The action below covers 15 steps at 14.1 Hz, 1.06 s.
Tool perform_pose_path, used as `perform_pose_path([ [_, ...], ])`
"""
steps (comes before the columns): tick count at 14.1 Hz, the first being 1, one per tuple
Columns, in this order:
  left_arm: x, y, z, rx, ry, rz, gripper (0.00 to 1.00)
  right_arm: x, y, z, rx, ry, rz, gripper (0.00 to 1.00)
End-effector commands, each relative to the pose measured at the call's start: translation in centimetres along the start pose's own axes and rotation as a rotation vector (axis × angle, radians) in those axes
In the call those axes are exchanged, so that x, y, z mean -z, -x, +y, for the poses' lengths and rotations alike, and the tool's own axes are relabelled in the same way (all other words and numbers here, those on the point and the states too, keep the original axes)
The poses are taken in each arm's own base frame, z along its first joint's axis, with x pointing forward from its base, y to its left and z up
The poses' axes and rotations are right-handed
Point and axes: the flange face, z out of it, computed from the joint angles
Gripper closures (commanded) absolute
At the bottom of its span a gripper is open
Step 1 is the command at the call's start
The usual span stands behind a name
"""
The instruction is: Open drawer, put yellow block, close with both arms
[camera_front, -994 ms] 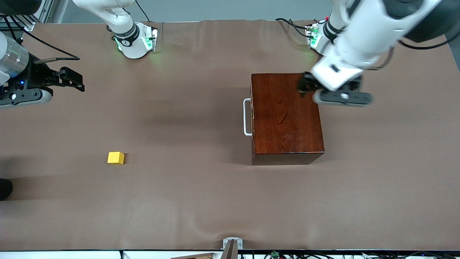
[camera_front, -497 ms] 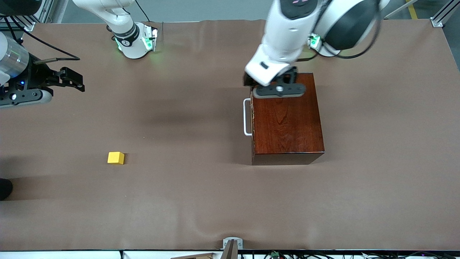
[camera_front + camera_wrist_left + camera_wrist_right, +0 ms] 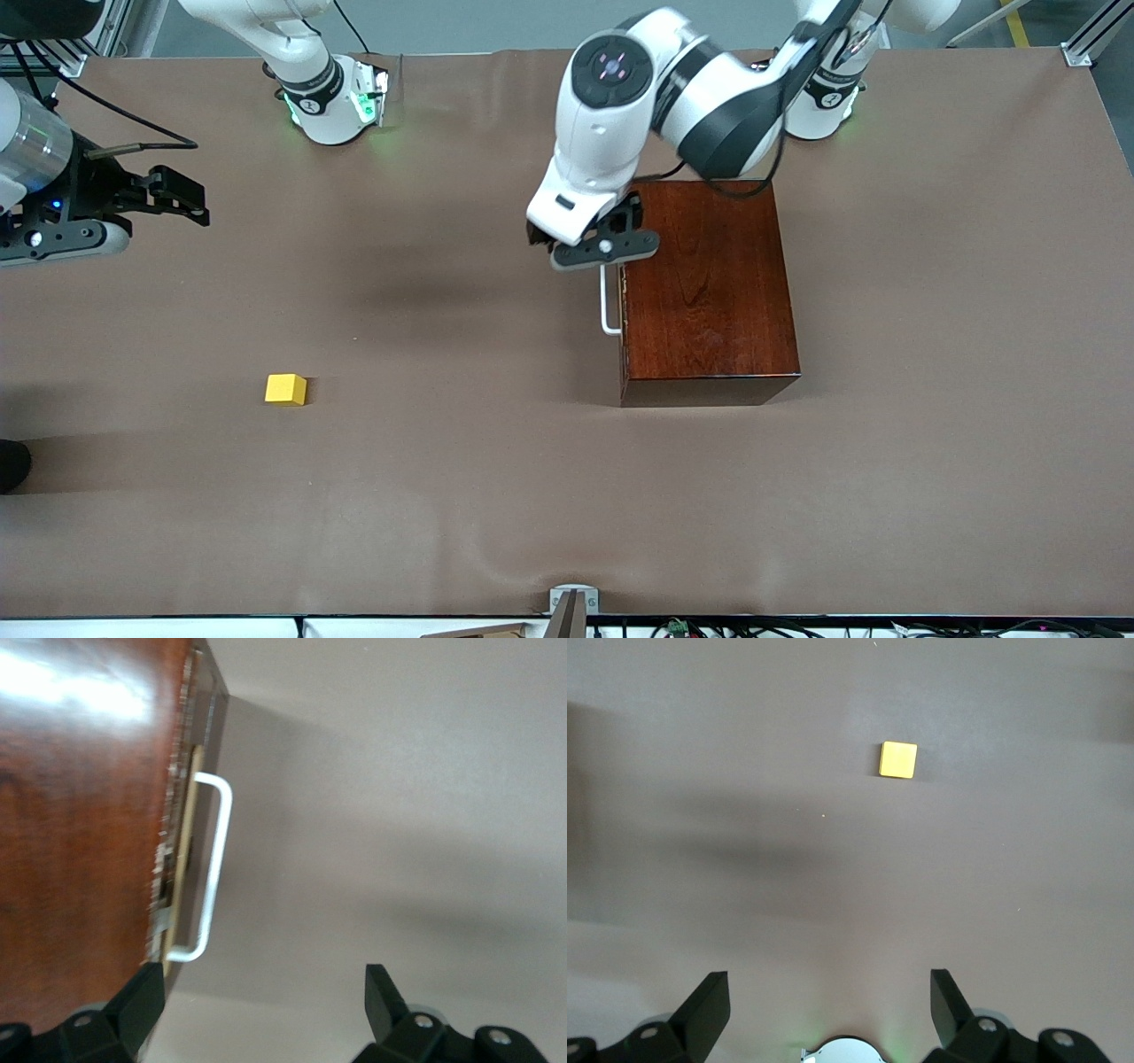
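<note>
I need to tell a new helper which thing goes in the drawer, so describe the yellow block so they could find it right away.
Start at the dark reddish-brown wooden box with the white handle, toward the left arm's end of the table. Look toward the right arm's end and a little nearer the front camera: the yellow block sits alone on the brown table. It is a small bright yellow cube, far smaller than the box.

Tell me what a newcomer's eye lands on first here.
The left gripper stands out, hanging open over the white handle of the shut drawer in the dark wooden box. The yellow block lies alone toward the right arm's end, where the open right gripper waits.
</note>
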Motion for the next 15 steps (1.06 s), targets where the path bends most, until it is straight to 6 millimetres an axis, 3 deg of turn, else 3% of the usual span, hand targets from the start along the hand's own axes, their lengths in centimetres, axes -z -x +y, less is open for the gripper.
perform_pose_path([
  [1, -3.2, -1.7, 1.0, 0.032, 0.007, 0.008, 0.0, 0.1, 0.2, -0.1, -0.002, -0.01, -0.002, 0.0],
  [3, -6.3, -2.2, 1.1, 0.024, -0.029, 0.013, 0.0, 0.1, 0.2, -0.1, -0.002, -0.01, -0.004, 0.0],
  [5, -9.1, -0.8, 2.1, -0.036, -0.096, 0.056, 0.0, 0.1, 0.3, -0.1, -0.002, -0.01, -0.009, 0.0],
  [7, -10.4, 0.5, 2.8, -0.078, -0.132, 0.079, 0.0, 0.0, 0.2, -0.1, -0.002, -0.01, -0.009, 0.0],
  [11, -12.8, 0.8, 2.5, -0.112, -0.211, 0.091, 0.0, 0.2, 0.2, -0.1, -0.002, -0.009, -0.001, 0.0],
  [12, -13.6, 1.8, 2.8, -0.136, -0.242, 0.092, 0.0, 0.1, 0.1, -0.1, -0.002, -0.01, -0.002, 0.0],
  [15, -14.2, 2.0, 2.4, -0.14, -0.285, 0.088, 0.0, 0.0, -0.1, -0.1, -0.002, -0.009, 0.005, 0.0],
])
